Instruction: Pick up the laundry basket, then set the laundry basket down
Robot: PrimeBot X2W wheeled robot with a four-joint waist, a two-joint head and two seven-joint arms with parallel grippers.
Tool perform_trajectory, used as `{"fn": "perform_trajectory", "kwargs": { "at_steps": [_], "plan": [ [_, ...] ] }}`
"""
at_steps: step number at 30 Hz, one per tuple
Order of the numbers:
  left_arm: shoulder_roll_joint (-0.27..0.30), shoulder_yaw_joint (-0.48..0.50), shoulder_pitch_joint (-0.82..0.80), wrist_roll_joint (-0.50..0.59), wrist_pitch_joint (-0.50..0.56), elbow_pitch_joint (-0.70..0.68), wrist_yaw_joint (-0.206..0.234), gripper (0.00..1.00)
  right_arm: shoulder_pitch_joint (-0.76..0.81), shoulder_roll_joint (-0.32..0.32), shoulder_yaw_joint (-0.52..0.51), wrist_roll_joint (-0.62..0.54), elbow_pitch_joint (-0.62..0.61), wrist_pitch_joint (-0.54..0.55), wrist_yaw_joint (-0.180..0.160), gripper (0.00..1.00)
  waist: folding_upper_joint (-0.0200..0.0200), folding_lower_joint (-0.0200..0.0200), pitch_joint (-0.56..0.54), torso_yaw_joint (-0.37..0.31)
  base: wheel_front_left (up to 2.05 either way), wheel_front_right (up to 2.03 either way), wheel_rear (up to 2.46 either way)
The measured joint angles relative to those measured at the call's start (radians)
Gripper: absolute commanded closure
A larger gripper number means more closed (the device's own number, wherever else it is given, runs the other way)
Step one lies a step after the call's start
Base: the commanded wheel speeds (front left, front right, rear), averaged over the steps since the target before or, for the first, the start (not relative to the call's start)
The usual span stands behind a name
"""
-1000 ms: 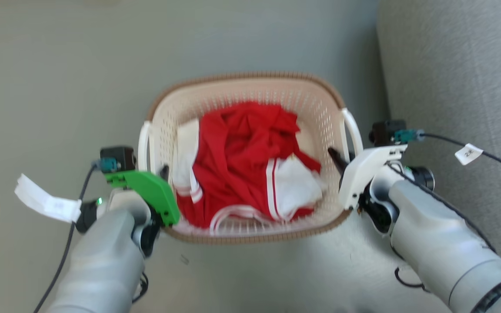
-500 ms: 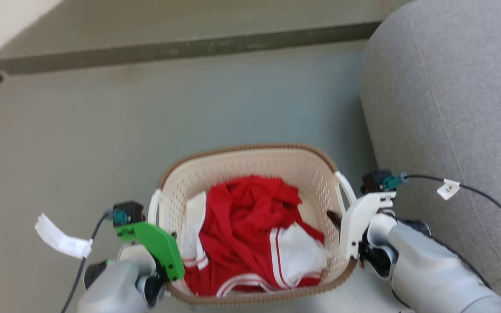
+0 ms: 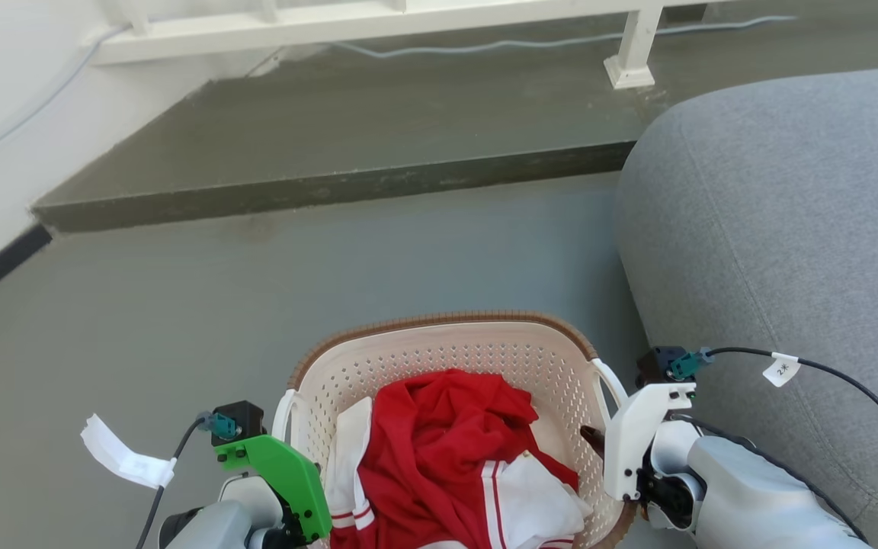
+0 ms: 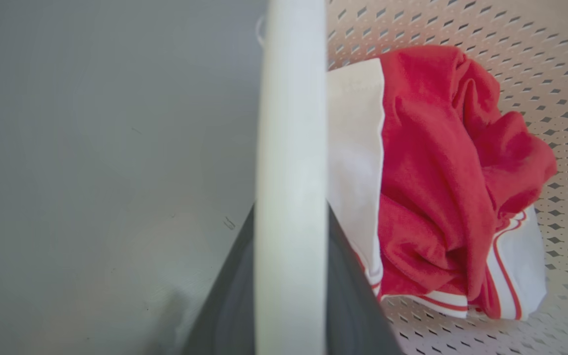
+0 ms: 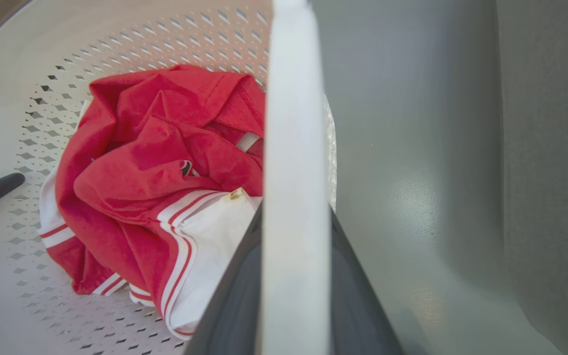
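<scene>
Wrist views: left gripper [image 4: 289,219] clasps laundry basket [image 4: 461,24]; right gripper [image 5: 296,219] likewise

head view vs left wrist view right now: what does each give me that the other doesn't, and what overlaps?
Head view adds: the grey sofa, the raised step, the brown rim of the laundry basket, and the right gripper at the basket's right side.
Left wrist view adds: a close look at the left loop handle running between the dark fingers of the left gripper.
Both share: the basket's perforated wall, the red and white clothes inside it, and the grey floor.
</scene>
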Motion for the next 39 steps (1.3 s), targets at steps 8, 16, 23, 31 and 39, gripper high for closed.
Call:
{"fn": "perform_trajectory", "kwargs": {
  "at_steps": [8, 16, 23, 31, 39],
  "plan": [
    [0.001, -0.023, 0.000, -0.023, 0.006, -0.011, 0.013, 1.00, 0.000, -0.013, 0.014, 0.011, -0.010, 0.014, 0.000, 1.00, 0.0000, 0.0000, -0.021, -0.005, 0.00, 0.00, 0.00],
    [0.002, -0.035, 0.000, -0.038, 0.009, -0.031, 0.031, 1.00, -0.001, -0.024, 0.024, 0.028, -0.018, 0.017, -0.002, 1.00, 0.0000, 0.0000, -0.021, -0.006, 0.00, 0.00, 0.00],
    [0.003, -0.052, 0.000, -0.043, 0.009, -0.039, 0.045, 1.00, -0.003, -0.031, 0.033, 0.036, -0.023, 0.017, -0.002, 1.00, 0.0000, 0.0000, -0.012, -0.006, 0.00, 0.00, 0.00],
    [0.003, -0.061, -0.001, -0.053, 0.001, -0.045, 0.056, 1.00, -0.008, -0.038, 0.045, 0.045, -0.028, 0.016, -0.002, 1.00, 0.0000, 0.0000, -0.004, -0.006, 0.00, 0.00, 0.00],
    [0.005, -0.075, -0.001, -0.066, -0.004, -0.051, 0.061, 1.00, -0.019, -0.041, 0.059, 0.053, -0.029, 0.013, -0.002, 1.00, 0.0000, 0.0001, -0.002, -0.005, 0.00, 0.00, 0.00]
  ]
}}
